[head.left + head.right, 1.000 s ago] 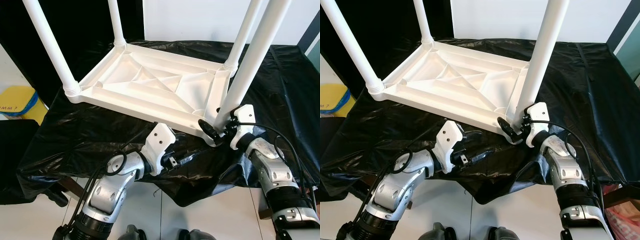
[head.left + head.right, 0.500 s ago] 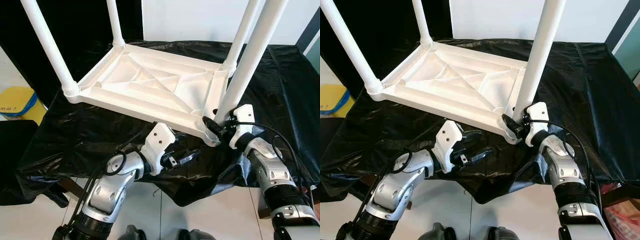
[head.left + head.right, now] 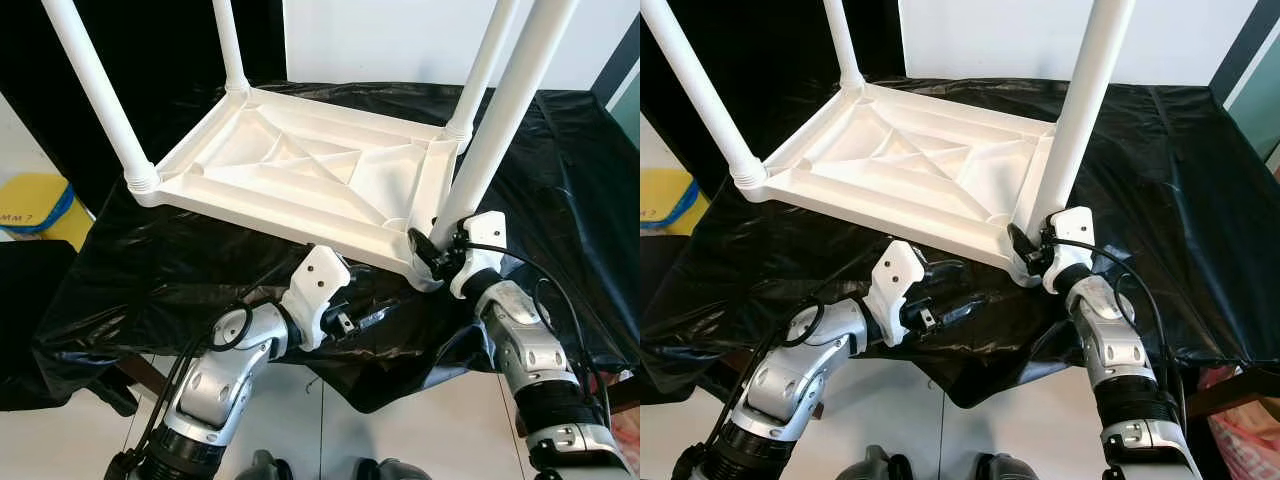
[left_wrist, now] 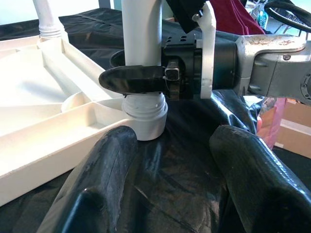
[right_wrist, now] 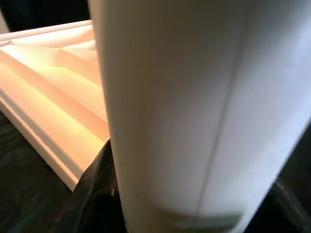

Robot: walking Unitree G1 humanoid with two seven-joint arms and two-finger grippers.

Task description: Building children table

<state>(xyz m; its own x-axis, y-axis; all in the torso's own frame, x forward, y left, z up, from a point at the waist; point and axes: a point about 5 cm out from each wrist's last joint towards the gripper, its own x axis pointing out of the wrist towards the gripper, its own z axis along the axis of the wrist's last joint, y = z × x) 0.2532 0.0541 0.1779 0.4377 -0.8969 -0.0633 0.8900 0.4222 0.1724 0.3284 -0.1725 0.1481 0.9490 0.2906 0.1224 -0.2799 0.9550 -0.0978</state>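
**Right gripper clamped on the near leg of the upturned children's table**

A white plastic children's table (image 3: 300, 175) lies upside down on a counter (image 3: 560, 170) draped in black plastic sheeting, its ribbed underside facing up. Four white tubular legs rise from its corners: one at the near left corner (image 3: 95, 90), one at the far left (image 3: 230, 45), one at the far right (image 3: 485, 65), and one at the near right corner (image 3: 500, 120), closest to the robot's right arm.

The right gripper (image 3: 428, 252) sits at the base of that near right leg, just above the corner socket. In the left wrist view, one black finger (image 4: 133, 79) wraps across the front of the white tube, pressed against it right above the threaded collar (image 4: 144, 116) where the leg meets the tabletop. The gripper is closed around the leg. The right wrist view looks straight at the leg (image 5: 194, 111), very close and blurred, with the table's ribbed underside (image 5: 53, 92) beside it.

The left gripper (image 3: 365, 318) hovers low over the black sheeting in front of the table's near edge, not touching the table. Its two black fingers (image 4: 92, 189) stand spread apart with nothing between them, pointing toward the near right leg and the right gripper.

A yellow and blue object (image 3: 35, 200) lies on the floor to the left of the counter.
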